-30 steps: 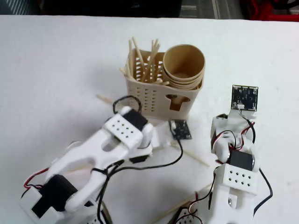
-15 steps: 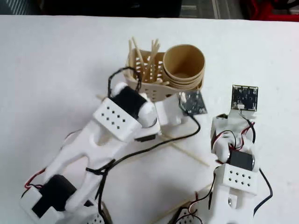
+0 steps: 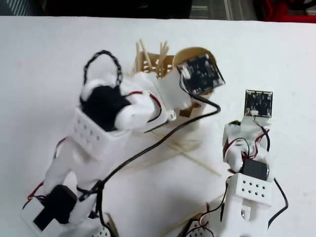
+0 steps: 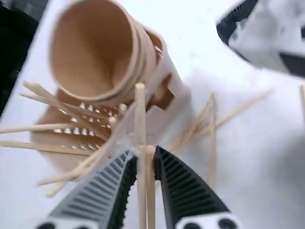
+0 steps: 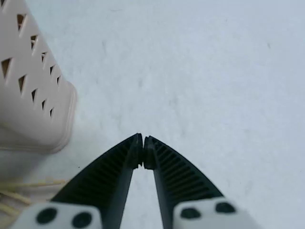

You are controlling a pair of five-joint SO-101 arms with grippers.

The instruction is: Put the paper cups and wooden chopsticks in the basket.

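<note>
A cream perforated basket (image 4: 164, 93) stands mid-table, with stacked paper cups (image 4: 93, 52) and several wooden chopsticks (image 4: 57, 126) in it. My left gripper (image 4: 145, 155) is shut on two chopsticks (image 4: 140, 114) held just above the basket's rim beside the cups. From above, the left arm (image 3: 113, 111) hangs over the basket (image 3: 148, 66) and covers its front; the cups (image 3: 190, 53) show behind it. The right gripper (image 5: 143, 145) is shut on nothing, low over the bare table next to a basket corner (image 5: 33, 95). The right arm (image 3: 247, 153) rests right of the basket.
Several loose chopsticks (image 3: 195, 158) lie on the white table (image 3: 59, 54) in front of the basket, and one more chopstick (image 3: 185, 219) lies near the right arm's base. Those sticks also fan out beside the basket (image 4: 209, 124). Open table stretches left and behind.
The left arm has risen from the table in front of the basket and swung up over its rim, carrying the chopsticks. The right arm has stayed still.
</note>
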